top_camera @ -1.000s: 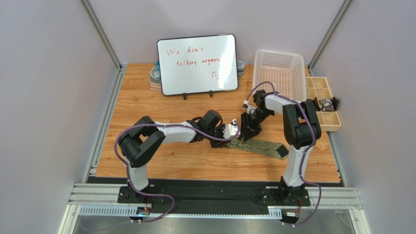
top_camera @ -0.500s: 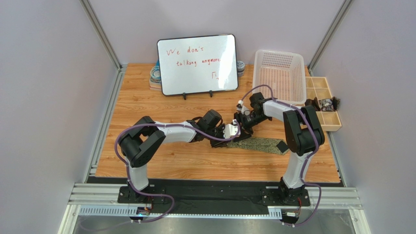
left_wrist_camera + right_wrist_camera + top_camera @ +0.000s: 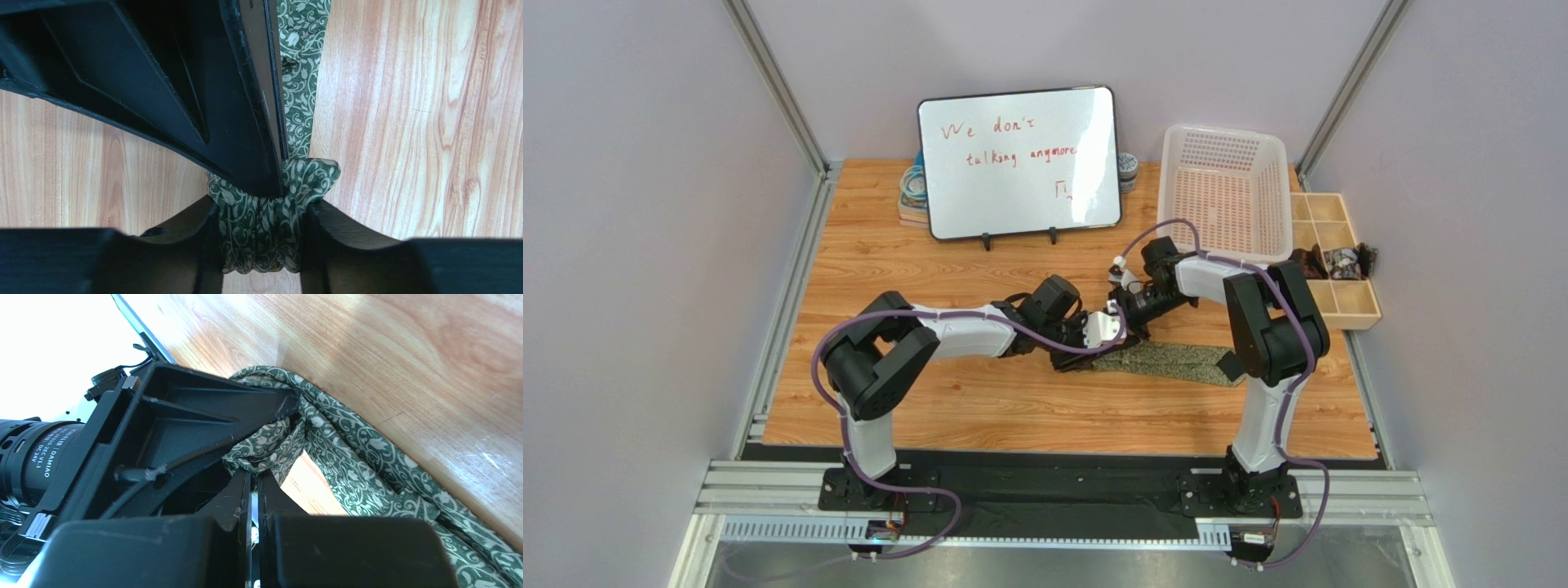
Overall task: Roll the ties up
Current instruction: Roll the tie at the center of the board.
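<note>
Top external view: both arms reach in to the middle of the wooden table [image 3: 891,263], and their wrists meet just in front of the whiteboard [image 3: 1020,159]. The tie [image 3: 1173,360], dark green with a pale leafy pattern, lies flat on the wood between the 2 arms. It runs from the meeting point out toward the right arm's upright link. Its left end is lifted and bunched where the grippers come together.

From the left wrist camera, the left gripper [image 3: 261,236] has its 2 fingers [image 3: 184,236] squeezing a gathered wad of the cloth between them, so the fabric puckers into folds. The rest of the tie trails away across the boards beyond it. The right gripper comes down from above in this view, and its tip touches the top of the same wad.

From the right wrist camera, the right gripper [image 3: 253,478] has its fingers pressed together with only a hairline gap. They nip the edge of a fold of the tie right beside the left gripper's black frame. Past that fold the cloth drops to the table and runs off to the lower right, twisted and creased.

Behind the right arm stands a white mesh basket [image 3: 1225,184]. A wooden compartment tray [image 3: 1342,276] sits at the table's right edge, with some small dark items in 1 of its sections.
</note>
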Tool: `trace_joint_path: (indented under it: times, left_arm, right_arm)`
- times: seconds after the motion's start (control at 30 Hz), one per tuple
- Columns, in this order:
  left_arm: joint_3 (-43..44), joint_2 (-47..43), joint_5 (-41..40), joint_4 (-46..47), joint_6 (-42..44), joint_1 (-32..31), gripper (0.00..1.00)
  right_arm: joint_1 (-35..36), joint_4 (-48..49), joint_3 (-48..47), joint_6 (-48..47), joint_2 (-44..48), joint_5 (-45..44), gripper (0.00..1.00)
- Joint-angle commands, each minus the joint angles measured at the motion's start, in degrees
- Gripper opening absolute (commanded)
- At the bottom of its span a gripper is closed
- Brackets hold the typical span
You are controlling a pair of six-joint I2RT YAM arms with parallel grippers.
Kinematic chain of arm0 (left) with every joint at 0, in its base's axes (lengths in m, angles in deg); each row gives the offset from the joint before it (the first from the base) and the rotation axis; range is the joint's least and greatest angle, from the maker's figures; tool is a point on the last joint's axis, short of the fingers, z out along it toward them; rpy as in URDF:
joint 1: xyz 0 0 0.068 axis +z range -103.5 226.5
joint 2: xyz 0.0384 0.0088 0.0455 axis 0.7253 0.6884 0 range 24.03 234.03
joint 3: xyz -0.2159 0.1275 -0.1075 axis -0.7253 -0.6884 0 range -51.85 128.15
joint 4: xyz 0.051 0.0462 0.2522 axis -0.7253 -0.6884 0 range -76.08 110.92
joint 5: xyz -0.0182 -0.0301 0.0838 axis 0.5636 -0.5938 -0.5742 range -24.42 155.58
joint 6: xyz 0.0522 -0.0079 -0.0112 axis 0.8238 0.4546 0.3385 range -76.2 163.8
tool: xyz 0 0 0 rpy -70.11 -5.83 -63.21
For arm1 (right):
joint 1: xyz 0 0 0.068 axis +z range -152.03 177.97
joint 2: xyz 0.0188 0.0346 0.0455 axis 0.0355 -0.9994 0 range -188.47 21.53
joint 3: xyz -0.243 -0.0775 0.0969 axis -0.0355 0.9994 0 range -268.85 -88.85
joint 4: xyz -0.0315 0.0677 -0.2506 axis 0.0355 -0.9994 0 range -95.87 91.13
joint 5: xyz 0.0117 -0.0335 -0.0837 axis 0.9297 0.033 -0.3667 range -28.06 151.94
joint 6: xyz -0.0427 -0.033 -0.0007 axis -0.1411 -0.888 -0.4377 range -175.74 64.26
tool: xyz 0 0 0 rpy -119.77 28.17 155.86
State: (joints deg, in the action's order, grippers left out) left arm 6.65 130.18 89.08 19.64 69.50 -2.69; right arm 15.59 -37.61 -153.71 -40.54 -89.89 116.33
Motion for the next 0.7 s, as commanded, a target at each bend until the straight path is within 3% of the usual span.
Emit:
trace_joint_path:
  times: [0.0,0.1,0.17,0.3,0.33,0.43,0.5,0.67]
  left_arm:
    - [0.0,1.3,0.7,-6.5,0.8,0.8,0.50]
    - [0.6,0.6,1.5,-7.2,1.1,1.1,0.55]
    - [0.9,-0.1,2.6,-7.3,1.2,1.4,0.66]
    - [1.4,-1.5,3.8,-7.0,1.0,2.0,0.70]
    - [1.6,-1.9,4.3,-7.0,0.9,2.1,0.87]
    - [1.8,-2.8,5.2,-6.6,0.2,2.3,0.90]
    - [1.7,-3.1,5.7,-5.9,0.0,2.3,0.99]
    - [0.7,-3.8,4.4,-2.7,-2.3,2.4,0.99]
  right_arm:
    - [-0.6,2.1,0.0,-2.0,-1.4,-6.1,0.00]
    - [-1.2,1.9,0.1,-2.3,-1.8,-7.8,0.00]
    - [-1.5,1.7,0.2,-2.5,-2.1,-8.9,0.00]
    - [-2.2,1.2,0.0,-2.5,-3.5,-11.0,0.00]
    - [-2.2,1.2,-0.2,-2.4,-3.8,-11.8,0.00]
    - [-2.4,1.0,-0.4,-2.3,-4.7,-14.0,0.00]
    - [-2.5,0.9,-0.6,-2.1,-5.2,-15.1,0.00]
    - [-2.6,0.4,-1.1,-2.1,-6.9,-18.4,0.00]
